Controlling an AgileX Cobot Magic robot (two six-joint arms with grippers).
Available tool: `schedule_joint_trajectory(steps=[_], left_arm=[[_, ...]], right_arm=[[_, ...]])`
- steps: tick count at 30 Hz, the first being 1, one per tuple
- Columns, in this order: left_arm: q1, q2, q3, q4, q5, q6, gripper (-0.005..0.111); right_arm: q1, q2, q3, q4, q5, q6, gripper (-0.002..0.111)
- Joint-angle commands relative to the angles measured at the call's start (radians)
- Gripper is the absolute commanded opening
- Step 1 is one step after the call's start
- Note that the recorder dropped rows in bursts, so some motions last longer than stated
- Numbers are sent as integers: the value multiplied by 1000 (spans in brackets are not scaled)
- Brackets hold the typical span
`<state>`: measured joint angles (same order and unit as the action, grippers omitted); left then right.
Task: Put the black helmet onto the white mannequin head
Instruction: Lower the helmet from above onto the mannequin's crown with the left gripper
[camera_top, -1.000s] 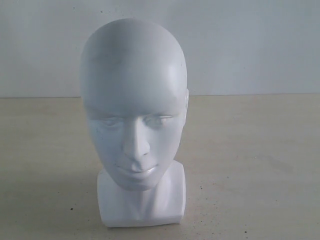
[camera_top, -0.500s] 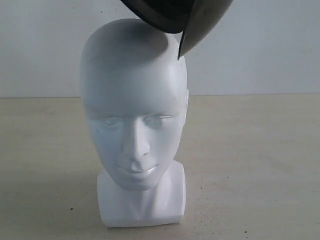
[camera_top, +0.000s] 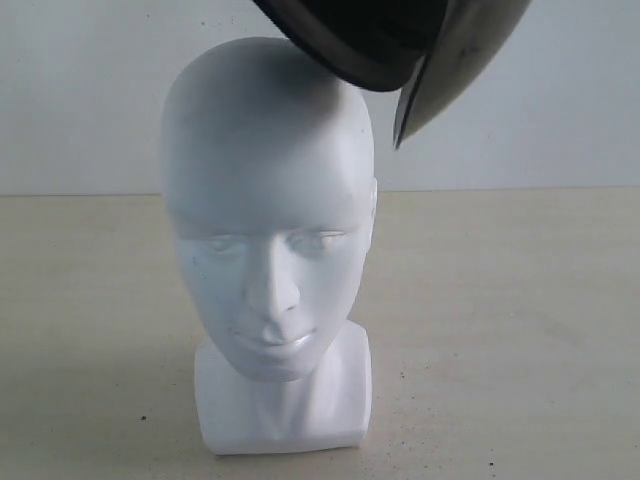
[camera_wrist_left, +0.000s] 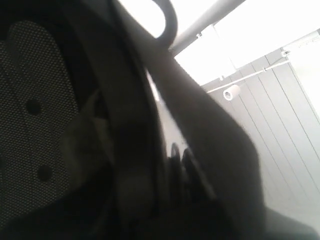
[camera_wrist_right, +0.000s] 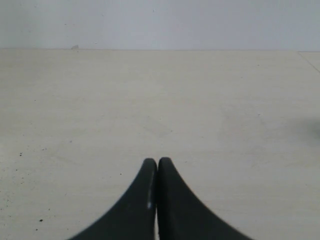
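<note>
In the exterior view, a glossy white bald mannequin head (camera_top: 270, 200) with a moulded face and closed eyes stands upright on its short blocky neck base, on a pale beige speckled worktop (camera_top: 500, 330). It faces the camera, with a plain pale wall (camera_top: 560, 110) behind it. A matte black rounded open-face helmet (camera_top: 370, 40) hangs tilted above the head, over the side of the crown towards the right of the view, and the top edge cuts it off. Its dark rim is at the crown, but whether it touches cannot be told. The helmet's dark tinted curved visor (camera_top: 460, 60) slants down just beside the head's upper right side, apart from it and ending above ear level. No arm shows here.

In the left wrist view, the helmet (camera_wrist_left: 135, 125) fills most of the picture at close range. Its dark mesh padded lining (camera_wrist_left: 35, 100) lies on one side and the rim band runs across the middle. White slatted panels (camera_wrist_left: 270, 110) show in bright light past the helmet. The left gripper's fingers cannot be told apart from the dark shapes, so whether they are clamped on the helmet cannot be told.

In the right wrist view, the right gripper (camera_wrist_right: 157, 165) sits over bare worktop (camera_wrist_right: 150, 100). Its two black fingers (camera_wrist_right: 140, 200) are pressed together at the tips, with nothing between them. Neither the mannequin head nor the helmet appears in this view.
</note>
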<state>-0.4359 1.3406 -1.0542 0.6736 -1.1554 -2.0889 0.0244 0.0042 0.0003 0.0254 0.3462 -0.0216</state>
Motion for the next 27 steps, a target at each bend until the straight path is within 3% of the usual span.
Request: schedule_joint_trajectory(steps=[1, 27], left_arm=[[-4, -18, 60, -125, -66, 3, 4], [-2, -20, 223, -140, -66, 45, 4]], right_arm=[[-4, -4, 0, -6, -12, -2, 0], [-4, -4, 0, -6, -12, -2, 0]])
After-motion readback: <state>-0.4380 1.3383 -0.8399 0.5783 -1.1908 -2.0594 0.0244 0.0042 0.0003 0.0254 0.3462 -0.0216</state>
